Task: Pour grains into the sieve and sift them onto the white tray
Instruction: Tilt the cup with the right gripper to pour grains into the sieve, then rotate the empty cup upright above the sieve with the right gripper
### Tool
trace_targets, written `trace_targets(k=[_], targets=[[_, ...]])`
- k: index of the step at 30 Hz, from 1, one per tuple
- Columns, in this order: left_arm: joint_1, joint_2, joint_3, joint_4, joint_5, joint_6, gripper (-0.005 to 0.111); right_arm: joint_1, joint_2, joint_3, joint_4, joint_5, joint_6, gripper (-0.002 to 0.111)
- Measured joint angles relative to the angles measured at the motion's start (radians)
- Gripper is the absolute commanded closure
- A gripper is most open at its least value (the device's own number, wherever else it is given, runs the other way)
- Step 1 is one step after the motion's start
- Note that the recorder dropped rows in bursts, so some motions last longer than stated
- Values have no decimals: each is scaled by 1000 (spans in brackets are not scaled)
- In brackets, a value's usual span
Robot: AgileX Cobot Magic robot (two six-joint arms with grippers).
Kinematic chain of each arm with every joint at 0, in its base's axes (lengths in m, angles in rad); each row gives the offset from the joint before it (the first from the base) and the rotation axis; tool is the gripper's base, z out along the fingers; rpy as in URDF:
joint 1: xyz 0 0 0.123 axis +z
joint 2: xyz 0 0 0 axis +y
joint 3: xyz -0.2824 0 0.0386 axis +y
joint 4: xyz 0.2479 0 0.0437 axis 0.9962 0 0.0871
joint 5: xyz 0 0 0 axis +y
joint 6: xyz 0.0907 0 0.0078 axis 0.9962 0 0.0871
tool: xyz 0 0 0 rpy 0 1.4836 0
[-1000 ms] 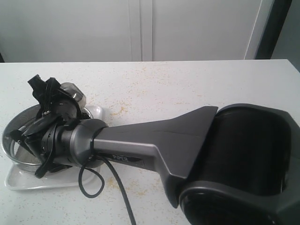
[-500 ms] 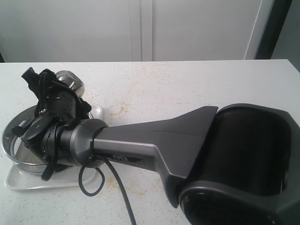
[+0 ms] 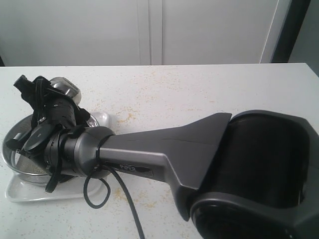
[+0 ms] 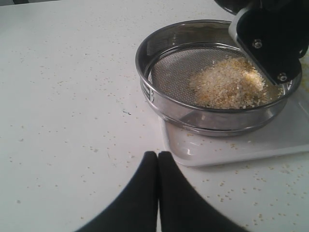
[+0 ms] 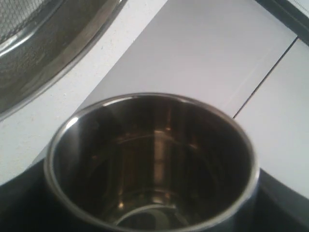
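Observation:
The sieve [image 4: 150, 92], a wide steel ring with grey mesh, sits on the white tray [image 4: 231, 147]. A heap of pale and golden grains [image 4: 227, 82] lies on its mesh. In the exterior view the sieve [image 3: 10, 154] and the white tray [image 3: 30, 193] are at the far left, partly behind my right arm. My right gripper [image 3: 52, 102] reaches across and is shut on a small steel cup [image 3: 64, 87] held above the sieve's far side. The cup [image 5: 154, 164] looks empty inside. My left gripper [image 4: 157, 155] is shut on nothing, low over the table just short of the tray's corner.
Loose grains [image 4: 289, 169] are scattered over the white table [image 3: 199, 94]. My right arm's grey link [image 3: 164, 154] and bulky base [image 3: 259, 174] fill the front right of the exterior view, with a black cable [image 3: 99, 191] hanging by the tray. White cabinet doors [image 3: 149, 30] stand behind the table.
My right gripper has turned at the wrist and carried the steel cup leftward over the sieve. The left gripper's state, the sieve and the tray are unchanged.

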State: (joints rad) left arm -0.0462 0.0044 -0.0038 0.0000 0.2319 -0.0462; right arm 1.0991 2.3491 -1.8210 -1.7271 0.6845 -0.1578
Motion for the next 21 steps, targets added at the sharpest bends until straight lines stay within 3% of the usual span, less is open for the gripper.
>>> trace_targets(k=[7, 16, 21], targets=[[0, 0, 0, 0, 0, 0, 107, 0, 0, 0, 0, -12, 0, 108], [0, 0, 0, 0, 0, 0, 107, 0, 0, 0, -1, 149, 43, 108], [0, 0, 0, 0, 0, 0, 107, 0, 0, 0, 29, 74, 55, 108]])
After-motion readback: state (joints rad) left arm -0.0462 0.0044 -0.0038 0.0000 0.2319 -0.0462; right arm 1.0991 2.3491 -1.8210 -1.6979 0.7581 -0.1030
